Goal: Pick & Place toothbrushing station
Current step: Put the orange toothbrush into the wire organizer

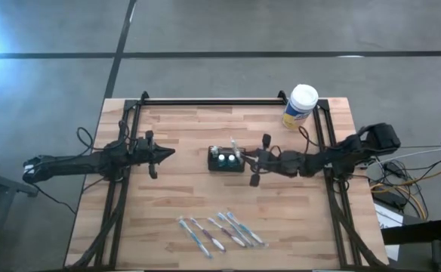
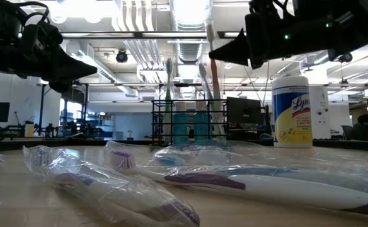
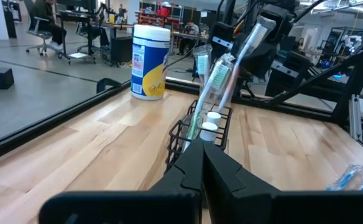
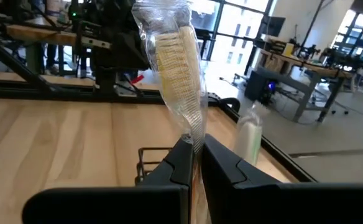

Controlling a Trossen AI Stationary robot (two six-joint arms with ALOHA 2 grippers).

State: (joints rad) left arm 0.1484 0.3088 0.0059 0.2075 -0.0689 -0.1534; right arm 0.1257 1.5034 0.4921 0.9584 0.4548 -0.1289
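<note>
1. Two tools hang over the wooden surface (image 1: 175, 143).
2. Mid-surface stands the black wire basket (image 1: 226, 159), with two white-capped tubes (image 1: 226, 159) and upright toothbrushes inside.
3. Right tool (image 1: 248, 161), just beside the basket, is clenched on a wrapped toothbrush (image 4: 176, 68), bristles up.
4. Left tool (image 1: 168, 153) is pinched closed on nothing, apart from the basket.
5. Wrapped toothbrushes (image 1: 220, 231), perhaps five, lie near the front edge.
6. White-lidded canister (image 1: 300, 106) stands at the far right corner.

Two toothpaste tubes (image 1: 226, 159), one basket (image 1: 214, 166)
</note>
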